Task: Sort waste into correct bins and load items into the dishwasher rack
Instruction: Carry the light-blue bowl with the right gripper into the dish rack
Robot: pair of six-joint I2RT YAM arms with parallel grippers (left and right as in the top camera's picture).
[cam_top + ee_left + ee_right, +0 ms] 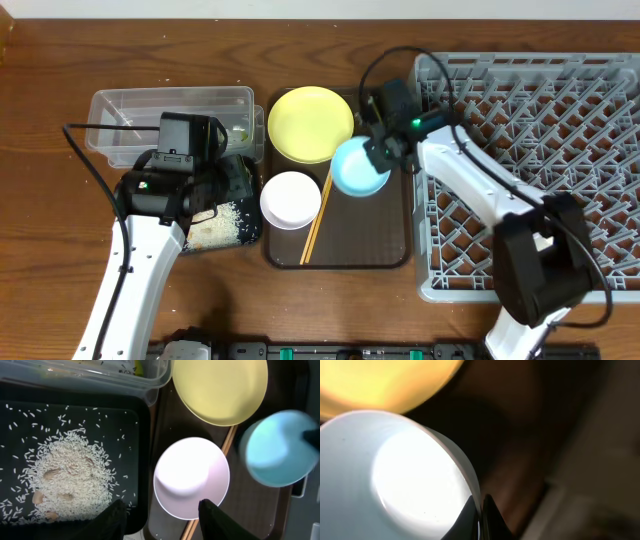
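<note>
My right gripper (381, 152) is shut on the rim of the light blue bowl (358, 168), held over the brown serving tray's right side; its fingers (481, 510) pinch the bowl wall (395, 480). The yellow plate (311, 123), white bowl (291, 199) and chopsticks (317, 218) lie on the tray. My left gripper (160, 515) is open and empty over the gap between the black tray (143, 460) with its rice heap (65, 475) and the white bowl (191, 477). The grey dishwasher rack (560, 130) stands at the right. The clear tub (170, 110) holds the green-yellow wrapper (131, 367).
The brown serving tray (385, 240) lies between the black tray and the rack. Cables run from both arms over the table. Bare wooden table (330, 310) shows in front of the trays and at the far left.
</note>
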